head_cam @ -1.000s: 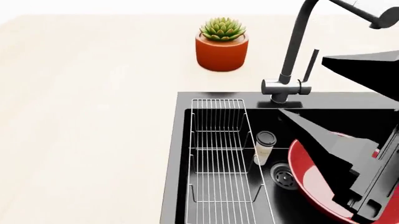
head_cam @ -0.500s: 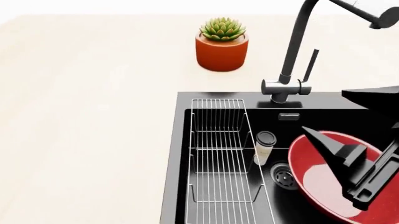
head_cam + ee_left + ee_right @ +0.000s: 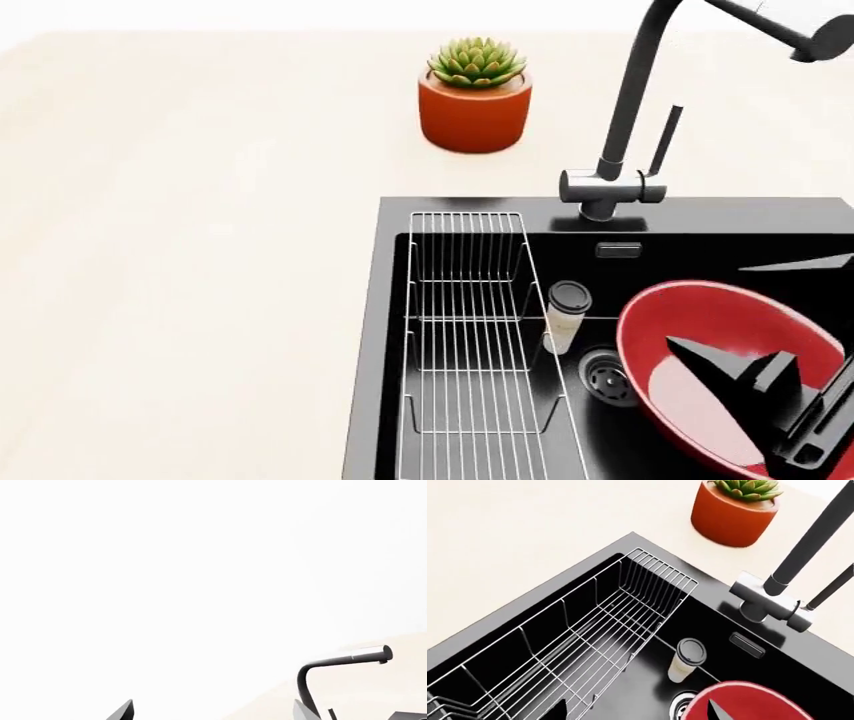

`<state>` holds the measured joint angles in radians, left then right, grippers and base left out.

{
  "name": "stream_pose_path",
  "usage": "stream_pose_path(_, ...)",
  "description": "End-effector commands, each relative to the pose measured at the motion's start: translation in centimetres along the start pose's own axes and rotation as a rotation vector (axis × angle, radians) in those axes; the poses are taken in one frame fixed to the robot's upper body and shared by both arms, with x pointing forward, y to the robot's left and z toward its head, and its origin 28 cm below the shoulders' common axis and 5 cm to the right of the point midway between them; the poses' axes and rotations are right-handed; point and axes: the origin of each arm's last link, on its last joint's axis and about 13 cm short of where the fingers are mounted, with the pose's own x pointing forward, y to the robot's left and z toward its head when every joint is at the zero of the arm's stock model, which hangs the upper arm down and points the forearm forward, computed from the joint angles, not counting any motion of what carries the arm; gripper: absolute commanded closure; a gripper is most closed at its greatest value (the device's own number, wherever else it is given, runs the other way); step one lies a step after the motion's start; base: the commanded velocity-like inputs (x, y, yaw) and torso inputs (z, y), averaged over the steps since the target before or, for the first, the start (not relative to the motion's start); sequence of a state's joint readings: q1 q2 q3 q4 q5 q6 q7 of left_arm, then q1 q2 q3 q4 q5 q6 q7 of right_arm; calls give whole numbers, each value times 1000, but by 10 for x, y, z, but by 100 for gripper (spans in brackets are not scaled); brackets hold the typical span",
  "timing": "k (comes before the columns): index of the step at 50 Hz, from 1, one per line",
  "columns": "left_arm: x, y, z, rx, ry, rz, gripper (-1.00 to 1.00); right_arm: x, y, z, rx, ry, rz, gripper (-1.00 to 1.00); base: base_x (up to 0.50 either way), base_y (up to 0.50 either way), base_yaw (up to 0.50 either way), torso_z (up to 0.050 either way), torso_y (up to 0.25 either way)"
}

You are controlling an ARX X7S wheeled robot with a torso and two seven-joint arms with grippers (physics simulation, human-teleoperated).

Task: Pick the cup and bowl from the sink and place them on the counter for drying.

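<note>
1. Counter (image 3: 187,250): broad pale beige surface around the basin. Neither task item rests on it; only an orange pot with a succulent (image 3: 475,95) stands there, behind the sink and well apart from it. Nothing has been set out for drying.

2. Sink (image 3: 467,222): black recessed basin. A wire rack (image 3: 467,340) fills its left side, a steel drain (image 3: 609,378) sits in the floor, and a dark gooseneck faucet (image 3: 630,110) rises at the back rim.

3. Bowl (image 3: 694,330): large, red, glossy inside, sitting tilted in the right part of the basin, its rim near the drain. Not lifted.

4. Right gripper (image 3: 781,340): one dark finger reaches over the bowl's inside, the other shows as a sliver beyond the far rim. Fingers spread wide, pinching nothing. Judged to be lining up on the bowl's rim.

5. Left gripper (image 3: 213,711): only two fingertips show in its wrist view, set apart, nothing between them. It points away from the sink.

6. Cup (image 3: 567,317): small off-white cup with dark lid, upright on the basin floor between rack and bowl, just beside the drain. Untouched.

7. Progress: both picks and both placements remain.
</note>
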<state>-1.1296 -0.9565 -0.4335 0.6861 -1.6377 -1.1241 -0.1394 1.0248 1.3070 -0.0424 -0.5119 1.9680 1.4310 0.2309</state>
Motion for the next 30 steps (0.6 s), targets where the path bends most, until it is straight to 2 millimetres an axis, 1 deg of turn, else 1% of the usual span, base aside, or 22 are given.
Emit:
stream_pose_path(1, 1, 0, 1, 1, -3, -1, -100, 1, -4, -2, 60, 109, 24, -100, 0, 0, 0, 0, 0)
stream_pose_path(9, 0, 0, 1, 1, -3, -1, -100, 8, -5, -2, 66, 209, 54, -100, 0, 0, 0, 0, 0)
stream_pose_path(13, 0, 0, 0, 0, -3, -1, -100, 15, -6, -2, 60, 262, 67, -100, 0, 0, 0, 0, 0)
stream_pose_path(19, -1, 1, -1, -1, -1, -2, -100, 24, -7, -4, 74, 292, 69, -100, 0, 0, 0, 0, 0)
stream_pose_path(23, -1, 1, -2, -1, 0, -2, -100, 26, -10, -7, 84, 305, 45, -100, 0, 0, 0, 0, 0)
stream_pose_path(30, 0, 1, -2, -2, 1, -2, -100, 24, -15, -13, 108, 327, -21, -100, 0, 0, 0, 0, 0)
